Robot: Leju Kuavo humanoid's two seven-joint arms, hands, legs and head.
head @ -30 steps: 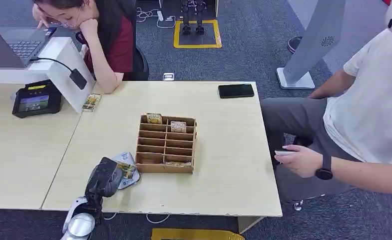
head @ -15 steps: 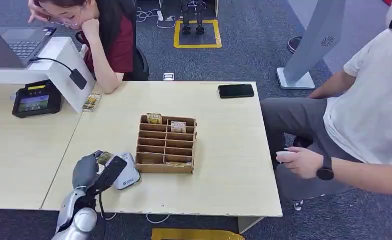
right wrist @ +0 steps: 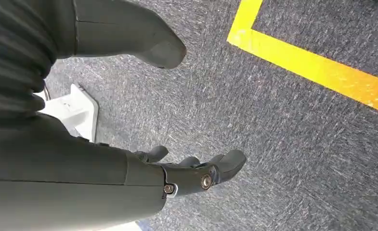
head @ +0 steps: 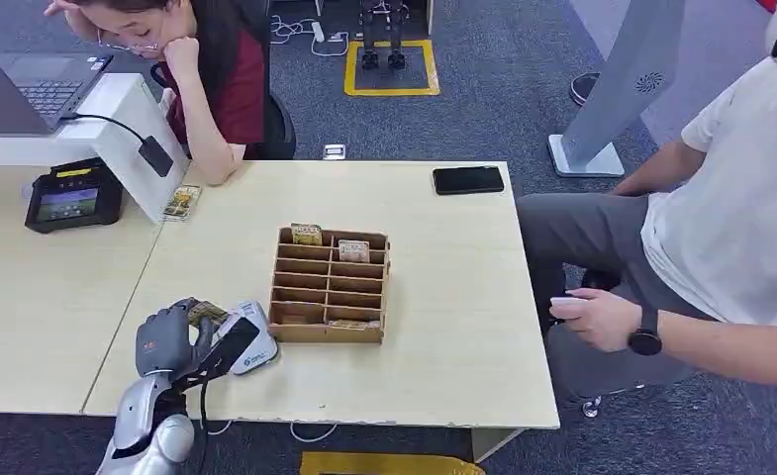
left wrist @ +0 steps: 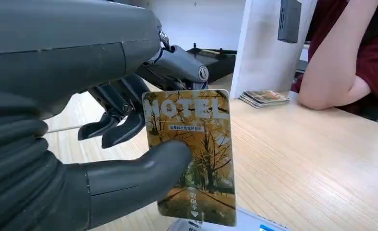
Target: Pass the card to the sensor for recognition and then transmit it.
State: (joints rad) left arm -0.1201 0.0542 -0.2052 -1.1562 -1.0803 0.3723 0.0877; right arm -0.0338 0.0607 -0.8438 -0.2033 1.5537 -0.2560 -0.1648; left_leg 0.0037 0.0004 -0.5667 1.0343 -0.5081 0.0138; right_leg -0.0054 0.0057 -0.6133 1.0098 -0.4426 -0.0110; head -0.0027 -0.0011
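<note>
Left hand (left wrist: 124,159) holds the hotel card (left wrist: 191,154) just above the white sensor pad (head: 248,346).

In the left wrist view the thumb presses the card's printed face and the dark fingers sit behind it, so their contact with the back is hidden; the pad below is cut off at the picture's edge. From the head view the card is mostly covered by the hand, a corner showing just beside the pad, which lies on the table (head: 443,297) touching or nearly touching the wooden card rack (head: 330,285). The right hand (right wrist: 191,173) hangs over carpet, fingers loosely apart, holding nothing.
</note>
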